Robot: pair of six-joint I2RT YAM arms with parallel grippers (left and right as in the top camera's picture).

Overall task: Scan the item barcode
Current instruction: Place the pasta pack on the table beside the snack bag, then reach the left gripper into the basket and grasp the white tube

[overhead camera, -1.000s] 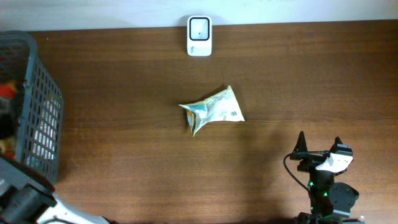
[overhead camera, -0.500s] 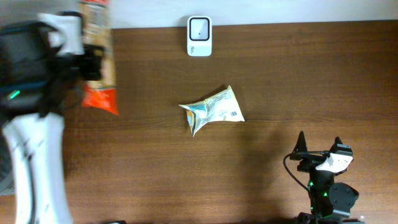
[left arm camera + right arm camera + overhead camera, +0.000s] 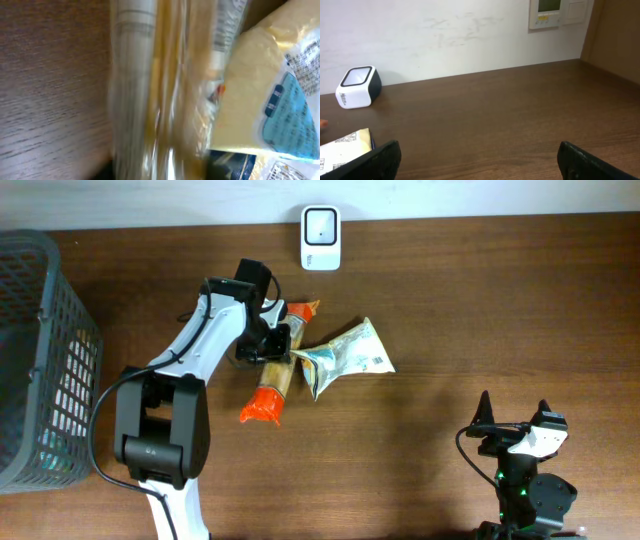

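Left pincer [image 3: 268,340] over long see-through packet with orange end [image 3: 272,388], cannot tell if clamped; packet slants toward white scanner box [image 3: 320,225]; right pincer [image 3: 513,412] apart, far.

Left tool [image 3: 272,340] over orange packet [image 3: 268,395]; yellow pouch [image 3: 345,358] just beside

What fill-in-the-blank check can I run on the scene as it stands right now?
1. The left pincer is over a long packet that lies beside the crumpled ____-and-blue bag.
2. The right pincer stands ____, holding nothing.
3. The scanner is ____ in colour.
4. The mesh basket stands at the robot's ____ side.
Missing words: yellow; open; white; left.
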